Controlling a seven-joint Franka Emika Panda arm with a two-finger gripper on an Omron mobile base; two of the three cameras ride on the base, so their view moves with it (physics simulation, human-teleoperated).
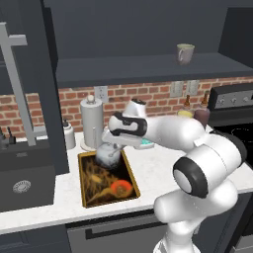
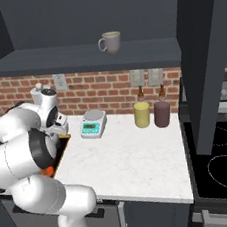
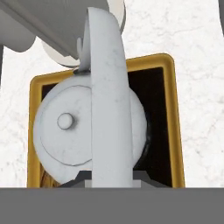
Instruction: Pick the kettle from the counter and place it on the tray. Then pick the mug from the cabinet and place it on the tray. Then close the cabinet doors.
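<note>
The silver-grey kettle (image 1: 107,156) is over the far end of the dark, gold-rimmed tray (image 1: 85,200) on the white counter (image 1: 158,160). My gripper (image 1: 111,144) is shut on its arched handle from above. In the hand view the handle (image 3: 109,105) runs up the middle, with the knobbed lid (image 3: 65,127) to its left and the tray rim (image 3: 176,131) around it. I cannot tell whether the kettle's base touches the tray. The pale mug (image 1: 185,53) (image 2: 111,42) stands on the open cabinet shelf. The cabinet doors (image 1: 49,99) (image 2: 204,59) stand open.
A tall grey cylinder (image 1: 92,123) stands right behind the tray, with a small bottle (image 1: 69,134) to its left. The sink (image 1: 22,185) lies further left. A scale (image 2: 93,123), a yellow bottle (image 2: 142,114) and a maroon bottle (image 2: 162,113) sit along the brick wall, and the stove (image 2: 222,162) is on the right.
</note>
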